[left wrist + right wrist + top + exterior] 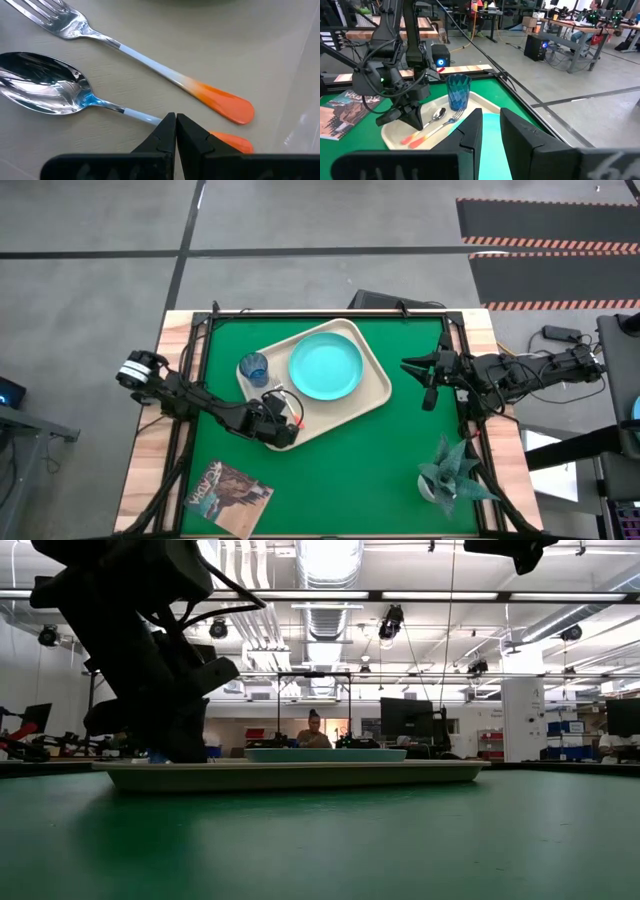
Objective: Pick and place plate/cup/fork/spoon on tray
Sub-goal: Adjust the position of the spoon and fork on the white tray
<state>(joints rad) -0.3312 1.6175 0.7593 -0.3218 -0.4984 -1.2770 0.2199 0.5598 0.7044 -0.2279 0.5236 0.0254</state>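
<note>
- My left gripper [175, 126] sits at the near edge of what I see, its two dark fingers [161, 137] pressed together with only a thin seam between them.
- Their tips come down right over the spoon [65, 92], where its pale blue stem turns to orange; I can't tell if I'm touching it.
- The spoon's shiny oval bowl lies face up, and its orange handle end pokes out just past my fingers.
- The fork [150, 65] lies just beside the spoon, roughly parallel, apart from it, silver tines at one end, orange handle tip at the other.
- Both rest flat on the beige tray [260, 50], whose raised rim shows along one side.
</note>
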